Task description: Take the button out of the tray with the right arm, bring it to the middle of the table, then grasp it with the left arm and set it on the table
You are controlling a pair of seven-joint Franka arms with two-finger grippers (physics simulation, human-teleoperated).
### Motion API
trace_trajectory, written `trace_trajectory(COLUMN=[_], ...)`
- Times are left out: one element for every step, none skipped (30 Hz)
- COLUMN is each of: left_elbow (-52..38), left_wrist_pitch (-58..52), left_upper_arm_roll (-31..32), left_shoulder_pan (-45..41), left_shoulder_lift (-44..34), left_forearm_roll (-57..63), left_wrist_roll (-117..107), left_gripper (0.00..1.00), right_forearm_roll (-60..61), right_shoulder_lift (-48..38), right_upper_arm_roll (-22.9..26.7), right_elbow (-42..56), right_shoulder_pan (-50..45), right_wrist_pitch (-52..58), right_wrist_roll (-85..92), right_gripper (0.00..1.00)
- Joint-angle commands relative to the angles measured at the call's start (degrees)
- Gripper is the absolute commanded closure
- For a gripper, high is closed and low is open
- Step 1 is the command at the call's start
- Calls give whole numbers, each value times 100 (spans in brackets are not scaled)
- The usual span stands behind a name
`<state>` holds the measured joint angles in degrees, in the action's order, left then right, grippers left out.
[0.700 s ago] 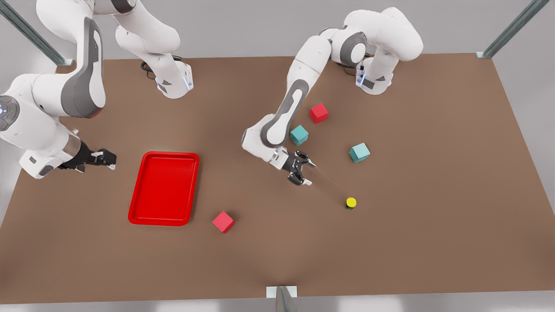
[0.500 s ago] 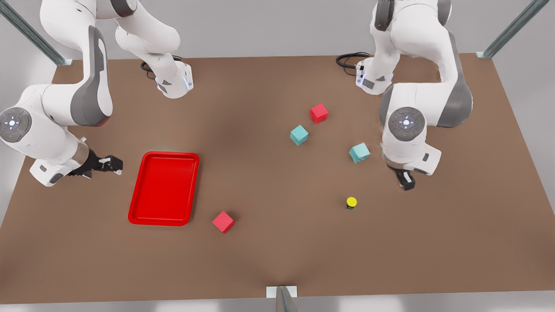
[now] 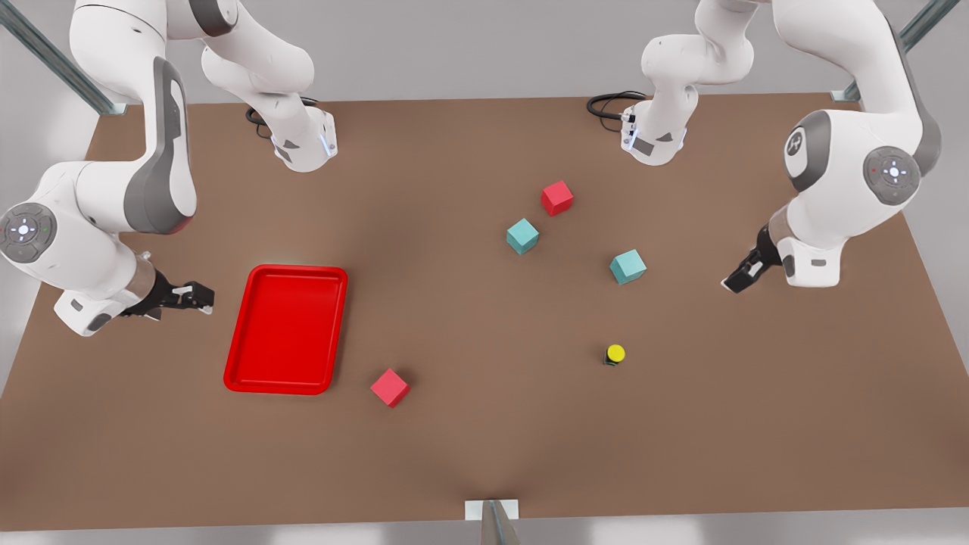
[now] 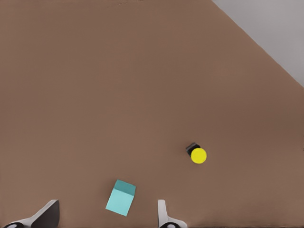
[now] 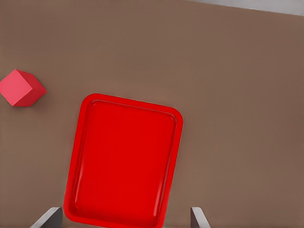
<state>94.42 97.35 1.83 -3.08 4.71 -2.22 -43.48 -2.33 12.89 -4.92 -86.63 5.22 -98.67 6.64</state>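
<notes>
Beside the tray [image 3: 297, 269], on its side toward the front view's left, we see the right gripper [image 3: 203, 297] well above the table [image 3: 469, 439]. Its fingers [image 5: 47, 217] are spread wide in the right wrist view and hold nothing. The tray is bare inside, so nothing is left in it to fetch.

Just off the tray's near corner, toward the front view's right, lies a red cube [image 3: 390, 387]. Farther from the tray on that side are a teal cube [image 3: 522, 235], a second red cube [image 3: 556, 197] and another teal cube [image 3: 627, 266].

The button [image 3: 614, 353] stands on the bare table, well apart from the tray, yellow cap up. It touches no cube and no finger. Farthest from the tray is the left gripper [image 3: 736, 281], raised and angled down. Its fingers [image 4: 45, 217] are wide apart and empty, and its wrist view looks over the nearest teal cube to the button [image 4: 198, 155].

We judge the placing done, so what remains is to clear off cleanly. We would keep both grippers spread and lift each arm before swinging it. The left arm should avoid a low sweep over the button and the teal cube beside it. The right arm should stay outside the tray's rim.
</notes>
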Motion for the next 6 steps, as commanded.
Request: trace_trajectory(left_elbow=[6, 6, 6, 6, -3, -3], left_wrist_pitch=[170, 161, 161, 161, 144, 144], left_upper_arm_roll=[2, 2, 2, 2, 2, 2], left_shoulder_pan=[27, 27, 27, 27, 27, 27], left_shoulder_lift=[-5, -5, -5, -14, -5, -14], left_forearm_roll=[29, 37, 37, 37, 37, 37], left_wrist_roll=[5473, 5473, 5473, 5473, 5473, 5473], left_gripper=[0, 0, 0, 0, 0, 0], right_forearm_roll=[22, 22, 22, 22, 40, 49], right_shoulder_lift=[-6, -6, -6, -6, 3, 3], right_upper_arm_roll=[-1, -1, 8, 8, 8, 8], right_elbow=[-3, -3, -3, -3, -3, -3], right_shoulder_pan=[6, 6, 50, 50, 58, 58], right_wrist_pitch=[-188, -162, -135, -127, -126, -118], right_wrist_roll=[-14, -14, -14, -14, -14, -14], right_gripper=[0, 0, 0, 0, 0, 0])
